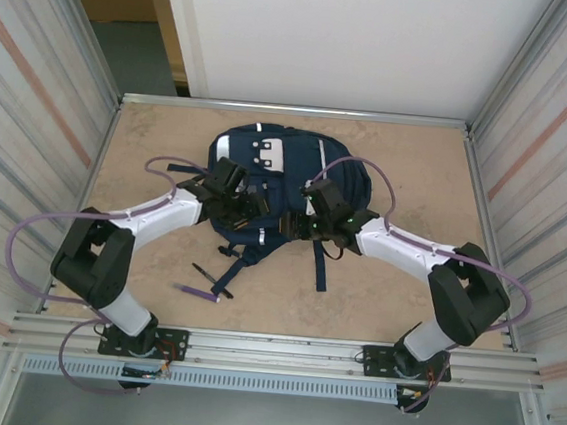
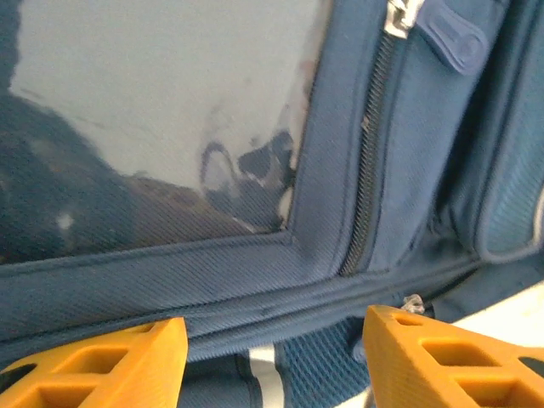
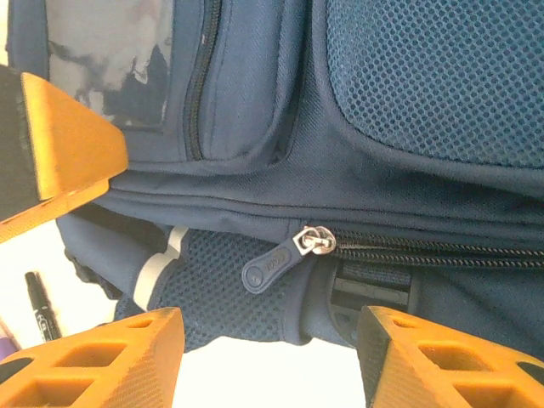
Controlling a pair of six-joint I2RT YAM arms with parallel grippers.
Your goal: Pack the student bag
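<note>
1. Orange fingers [image 2: 110,361] of left hand [image 2: 272,330] are spread apart with nothing between them. They sit just over the near seam of the student bag [image 2: 255,280].
2. Student bag lies flat in the middle of the worktop [image 1: 410,154], toward the far side. Both hands are over its near half, left hand on its left part, right hand on its right.
3. Ahead of left hand is the grey panel [image 2: 153,110], with a zip [image 2: 365,161] running just beside it. Blue rubber tab [image 2: 450,42] at the zip's far end.
4. Right hand [image 3: 270,319] is spread too and holds nothing. Zip pull [image 3: 272,263] lies on the bag just past the gap between its fingers, and isn't touched.
5. Mesh pocket [image 3: 442,76] further up the bag from right hand.
6. Black marker [image 1: 201,269] and purple pen [image 1: 195,291] lie on the worktop near-left of the bag, apart from it, close to the left arm.
7. Black strap [image 1: 320,266] trails from the bag toward the near edge, between the arms.
</note>
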